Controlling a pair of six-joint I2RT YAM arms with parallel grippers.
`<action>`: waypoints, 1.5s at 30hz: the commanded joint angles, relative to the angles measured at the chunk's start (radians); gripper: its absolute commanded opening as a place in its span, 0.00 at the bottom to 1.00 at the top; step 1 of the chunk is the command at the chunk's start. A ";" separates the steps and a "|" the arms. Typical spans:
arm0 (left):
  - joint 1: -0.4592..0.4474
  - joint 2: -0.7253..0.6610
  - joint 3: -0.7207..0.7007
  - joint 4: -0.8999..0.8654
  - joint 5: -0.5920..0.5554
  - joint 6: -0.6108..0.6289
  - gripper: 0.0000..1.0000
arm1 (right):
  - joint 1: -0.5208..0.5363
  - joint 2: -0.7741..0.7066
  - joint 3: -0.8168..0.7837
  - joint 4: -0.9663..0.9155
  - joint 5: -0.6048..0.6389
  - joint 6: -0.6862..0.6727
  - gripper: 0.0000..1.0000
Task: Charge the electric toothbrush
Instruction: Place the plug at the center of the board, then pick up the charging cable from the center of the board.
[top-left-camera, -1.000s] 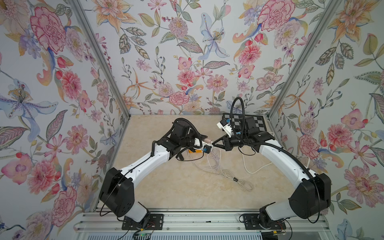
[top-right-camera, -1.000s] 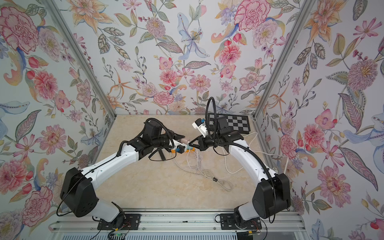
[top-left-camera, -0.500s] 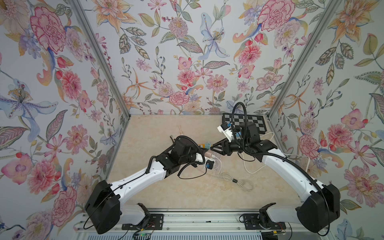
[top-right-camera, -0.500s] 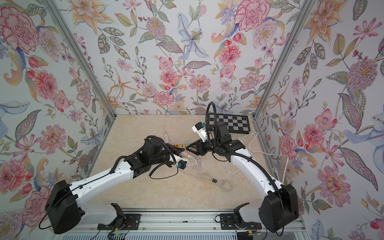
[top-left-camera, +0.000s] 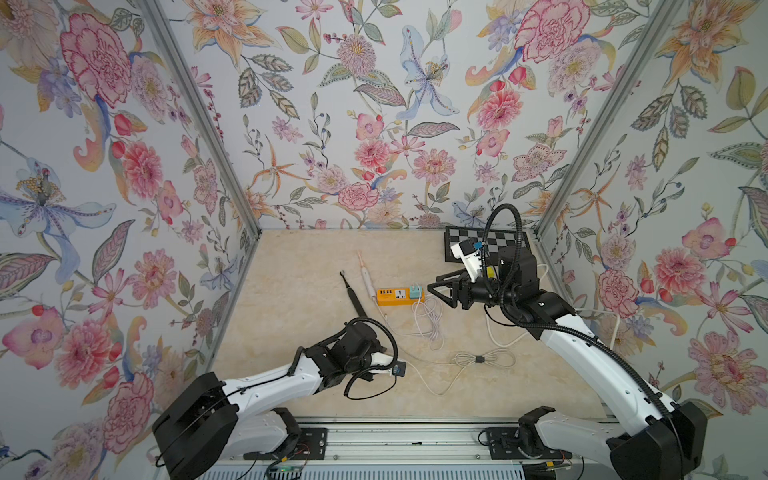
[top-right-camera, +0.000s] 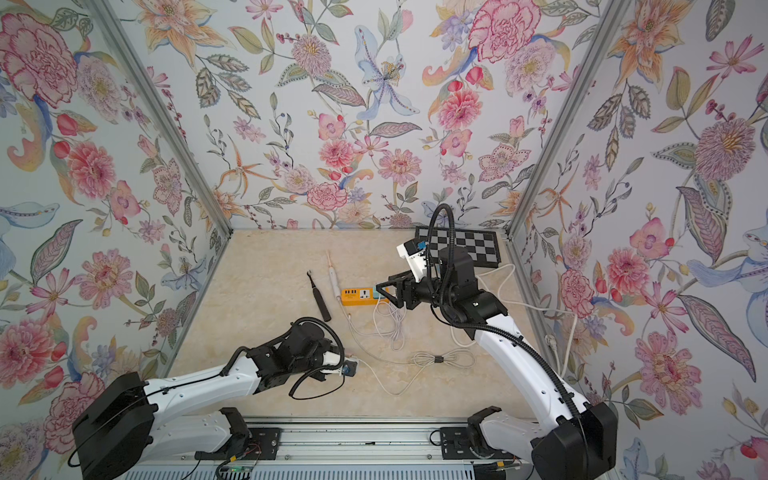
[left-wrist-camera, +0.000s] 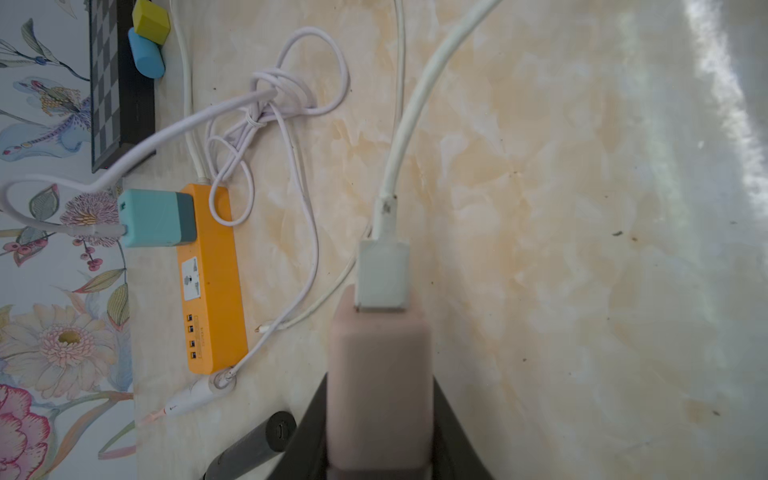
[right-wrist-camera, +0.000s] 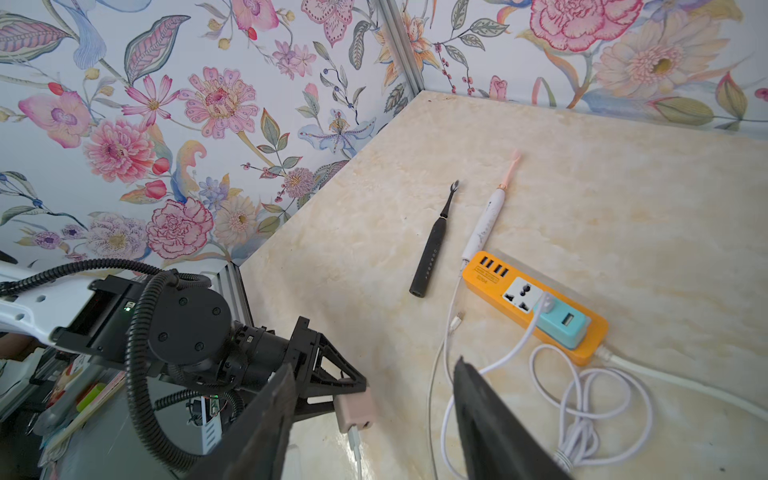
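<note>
Now: left hand (right-wrist-camera: 347, 392) tight on pink adapter (left-wrist-camera: 378, 365), right hand (top-left-camera: 437, 291) wide apart, empty.

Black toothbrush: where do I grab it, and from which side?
I'd take the black toothbrush by its thick handle, mid-length, from straight above, closing across its width. It lies flat, its neck is thin, and the white toothbrush lies close alongside.

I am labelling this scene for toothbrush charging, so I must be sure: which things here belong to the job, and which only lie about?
For the job: white toothbrush, orange power strip, teal adapter, pink adapter held in the jaws of the left gripper, its white cable.

Lying about: black toothbrush, checkerboard, yellow block, blue cylinder.
</note>
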 joint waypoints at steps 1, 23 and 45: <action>0.009 0.063 0.002 0.007 -0.090 -0.030 0.00 | -0.005 -0.003 -0.008 0.028 0.017 0.015 0.64; 0.071 -0.287 0.084 0.129 -0.125 -0.830 0.67 | -0.011 0.038 0.004 0.043 0.072 0.094 0.65; 0.146 0.421 0.390 -0.105 -0.144 -1.599 0.17 | -0.026 -0.089 -0.090 0.037 0.232 0.272 0.64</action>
